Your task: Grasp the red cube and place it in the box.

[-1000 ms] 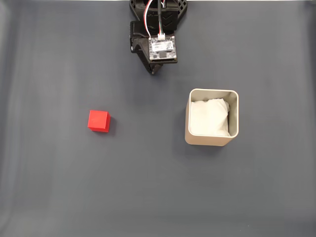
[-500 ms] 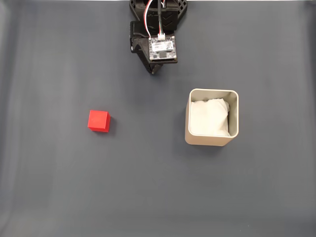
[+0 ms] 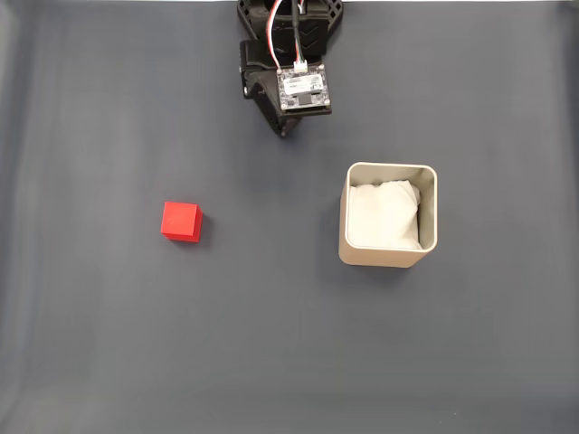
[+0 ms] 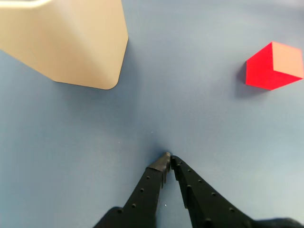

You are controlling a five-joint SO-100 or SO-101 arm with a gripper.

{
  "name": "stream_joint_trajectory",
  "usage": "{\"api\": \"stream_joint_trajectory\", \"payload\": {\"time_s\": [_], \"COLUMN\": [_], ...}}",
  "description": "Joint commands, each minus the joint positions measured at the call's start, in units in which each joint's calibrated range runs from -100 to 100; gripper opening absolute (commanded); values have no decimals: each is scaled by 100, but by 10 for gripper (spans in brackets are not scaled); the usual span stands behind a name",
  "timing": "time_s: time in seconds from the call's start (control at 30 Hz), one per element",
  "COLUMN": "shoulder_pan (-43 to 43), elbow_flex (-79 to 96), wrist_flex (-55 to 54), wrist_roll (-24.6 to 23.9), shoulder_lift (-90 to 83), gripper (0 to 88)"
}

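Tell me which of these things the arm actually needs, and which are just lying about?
Needed:
red cube, loose on the mat
box, holding white paper
gripper, closed and empty

Lying about:
nothing besides the grey mat

No legible text, labels, brands or numbers appear anywhere; markings on the small circuit board [image 3: 301, 88] atop the arm are too small to read.
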Motion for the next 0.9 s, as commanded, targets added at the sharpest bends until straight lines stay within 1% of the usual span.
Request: {"api": "stream_joint_trajectory", "payload": {"time_s": [0.0, 0.23, 0.47, 0.67, 0.87], "shoulder_pan": [-54, -68, -125, -96, 167], "elbow_flex": [36, -256, -1150, -2227, -3323], "wrist_flex": [-502, -1328, -1656, -1558, -788], "wrist_roll": [-34, -83, -142, -132, 112], "shoulder_lift": [-130, -95, 557, 1462, 2419], "gripper": [3, 3, 3, 3, 3]}}
